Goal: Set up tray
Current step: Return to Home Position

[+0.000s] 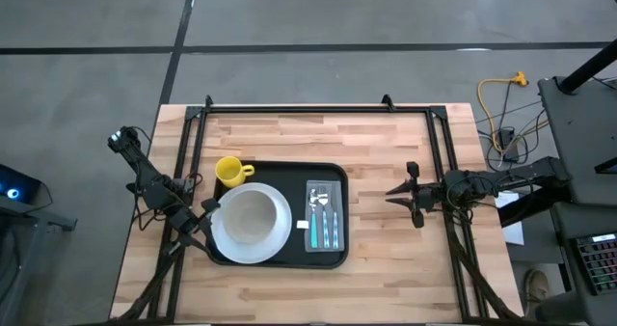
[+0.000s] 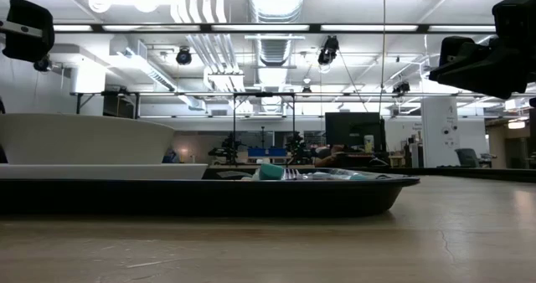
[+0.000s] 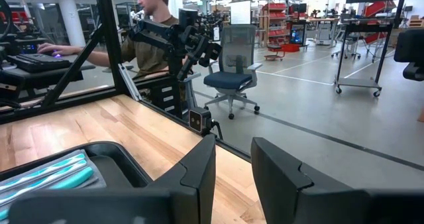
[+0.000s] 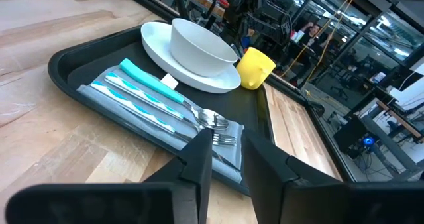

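The black tray (image 1: 280, 258) lies flat in the middle of the wooden table. On it rest a white plate (image 4: 192, 78) carrying a white bowl (image 4: 199, 48), an upright yellow mug (image 1: 229, 170) in the tray's far left corner, and teal-handled cutlery (image 4: 152, 98) on a grey napkin at the tray's right side. My left gripper (image 1: 212, 208) hovers at the tray's left edge beside the plate, pointing level, its fingers slightly open (image 3: 233, 148) with nothing between them. My right gripper (image 1: 390, 193) hangs right of the tray, also slightly open (image 4: 226, 136) and holding nothing.
A black rail frame (image 1: 308, 107) runs along the table's far edge and down both sides. Bare wood (image 1: 386, 254) lies to the right of and in front of the tray. A person (image 3: 149, 25) sits at a keyboard beyond the table.
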Controlling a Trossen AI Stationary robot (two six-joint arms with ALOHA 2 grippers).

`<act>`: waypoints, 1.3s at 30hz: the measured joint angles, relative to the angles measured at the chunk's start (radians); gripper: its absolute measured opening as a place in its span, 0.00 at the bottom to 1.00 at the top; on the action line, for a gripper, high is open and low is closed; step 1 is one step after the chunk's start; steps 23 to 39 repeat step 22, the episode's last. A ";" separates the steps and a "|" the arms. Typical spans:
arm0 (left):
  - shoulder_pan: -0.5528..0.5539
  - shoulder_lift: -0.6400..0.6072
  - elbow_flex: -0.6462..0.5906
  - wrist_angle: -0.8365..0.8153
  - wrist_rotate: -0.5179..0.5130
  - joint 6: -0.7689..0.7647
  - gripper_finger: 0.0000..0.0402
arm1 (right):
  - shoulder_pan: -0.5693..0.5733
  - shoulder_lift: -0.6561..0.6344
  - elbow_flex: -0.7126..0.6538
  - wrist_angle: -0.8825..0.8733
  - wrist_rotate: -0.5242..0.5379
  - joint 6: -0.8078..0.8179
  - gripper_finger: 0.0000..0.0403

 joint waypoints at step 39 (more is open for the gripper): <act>0.000 0.000 0.000 0.000 0.000 0.000 0.20 | 0.000 0.000 0.000 0.000 0.000 0.000 0.20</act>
